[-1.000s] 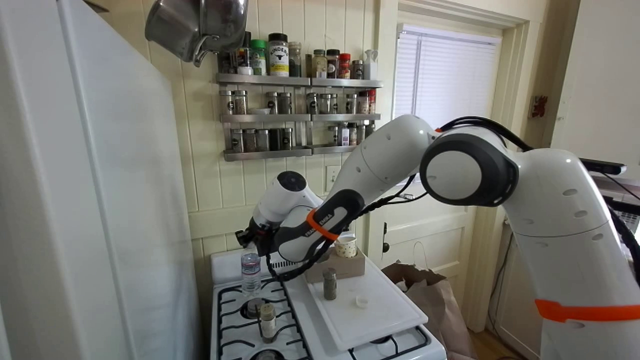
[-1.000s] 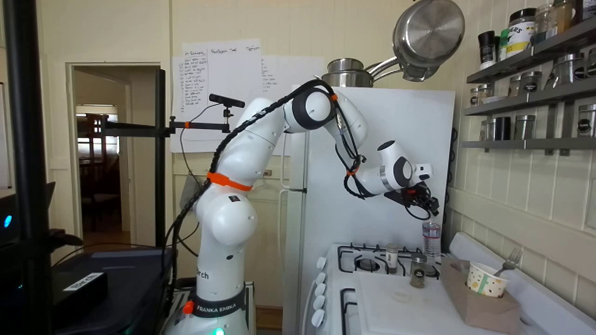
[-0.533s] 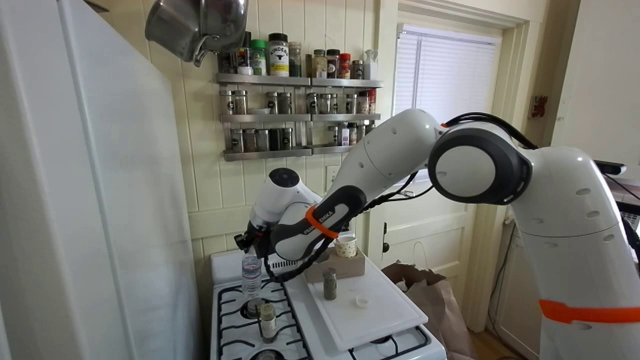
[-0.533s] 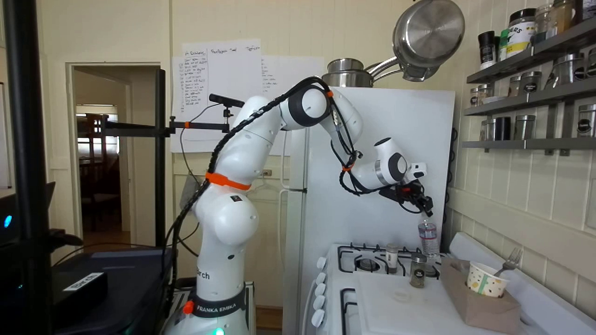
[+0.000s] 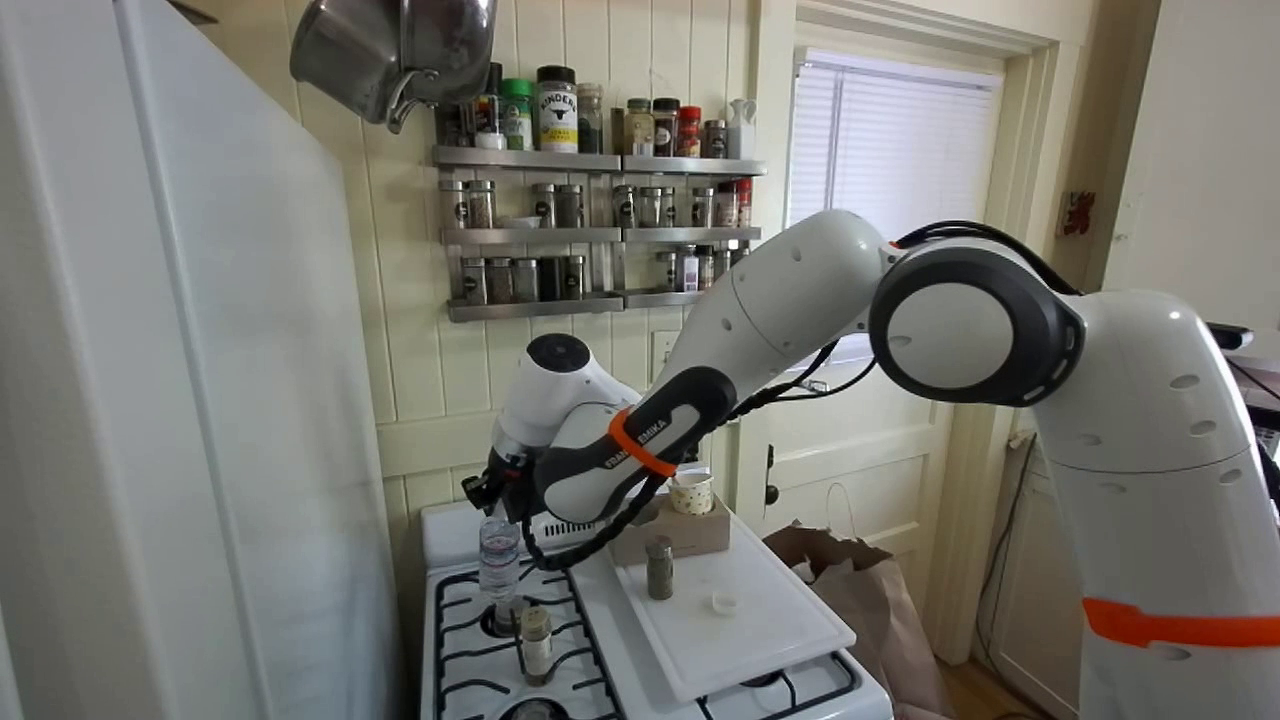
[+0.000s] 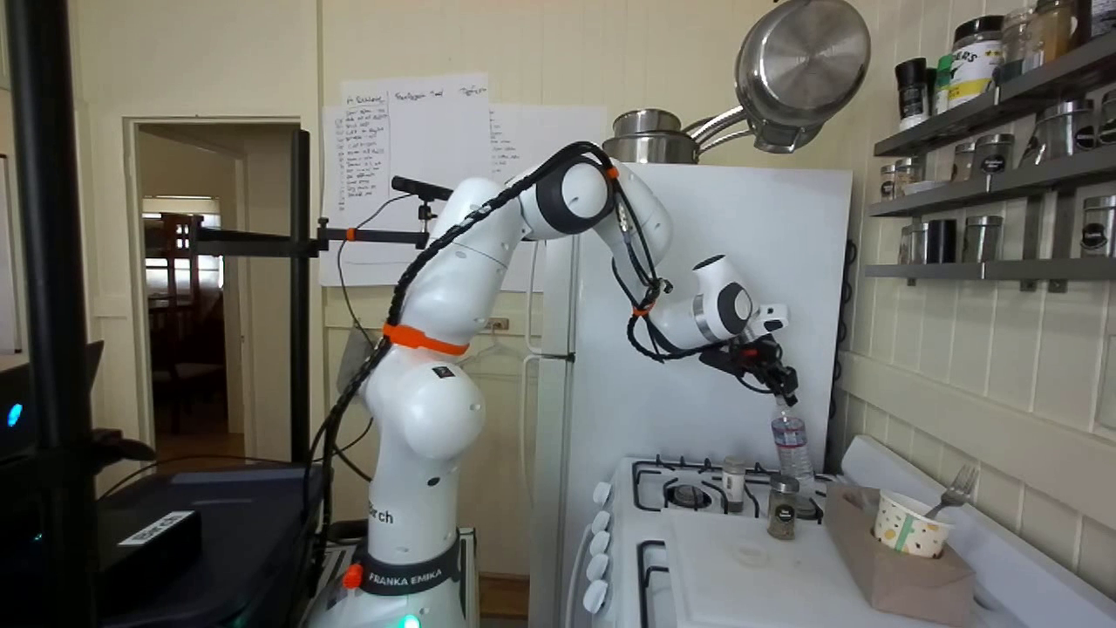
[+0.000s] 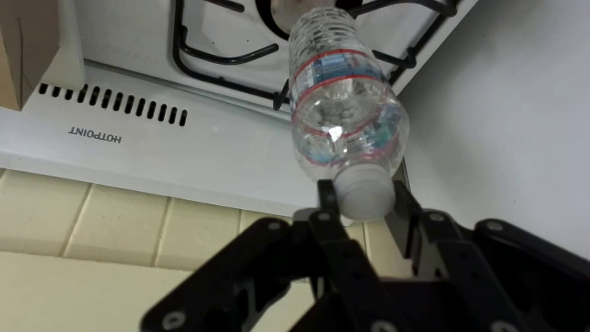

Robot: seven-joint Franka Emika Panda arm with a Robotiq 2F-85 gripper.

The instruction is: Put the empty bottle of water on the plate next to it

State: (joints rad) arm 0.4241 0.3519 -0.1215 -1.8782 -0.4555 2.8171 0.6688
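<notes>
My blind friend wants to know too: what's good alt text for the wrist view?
A black gripper holds a clear bottle by its white cap, base toward a stove burner. Beyond it are a black grate and a white panel lettered HOTPOINT, upside down; part of a brown box shows top left. Whether the bottle touches the stove is unclear.

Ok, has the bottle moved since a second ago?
Yes: in an exterior view, the bottle has shifted left in the picture, nearer the pale-labelled jar, and its top now leans that way.

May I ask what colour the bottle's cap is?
The cap is white; it shows best in the wrist view.
</notes>
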